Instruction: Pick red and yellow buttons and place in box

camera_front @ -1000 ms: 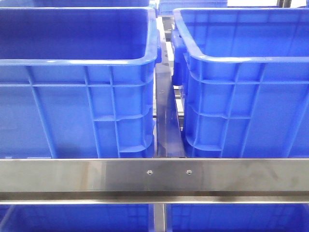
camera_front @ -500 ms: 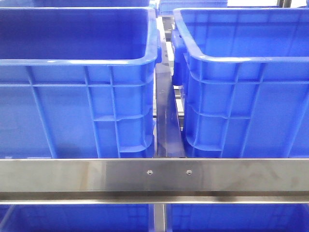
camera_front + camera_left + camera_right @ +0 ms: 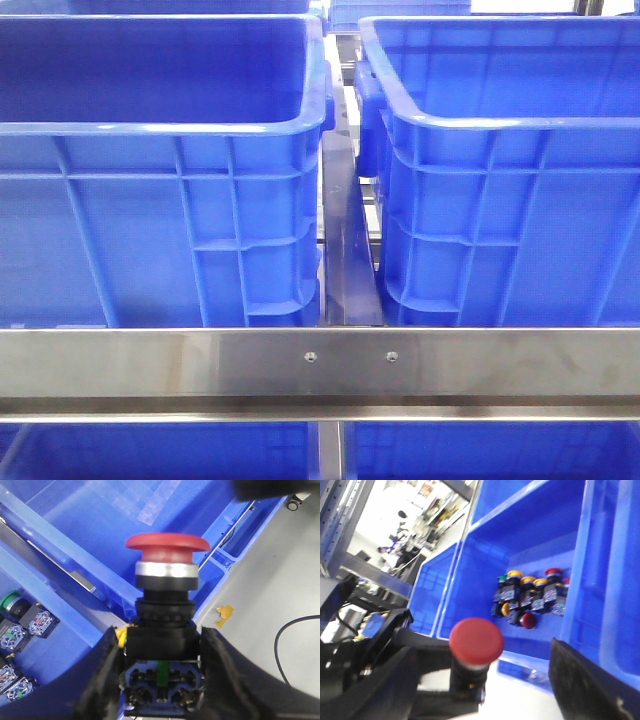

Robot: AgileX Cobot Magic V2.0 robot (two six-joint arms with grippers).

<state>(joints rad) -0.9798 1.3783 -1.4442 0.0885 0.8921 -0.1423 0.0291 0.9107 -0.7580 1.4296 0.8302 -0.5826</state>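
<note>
Front view unchanged over the last sec: both blue crates [image 3: 160,130] sit put, no arms showing. My left gripper [image 3: 160,680] is clamped on a red button [image 3: 166,542], above the box rim, ready to drop. Right claw: can't tell; another red button [image 3: 476,640] close by it.

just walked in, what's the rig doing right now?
Sorting push buttons into blue crates. The left gripper is shut on a red mushroom-head button, held above a blue crate. In the right wrist view a pile of red and yellow buttons sits in another crate; the right gripper's state is unclear. Neither arm shows in the front view.
</note>
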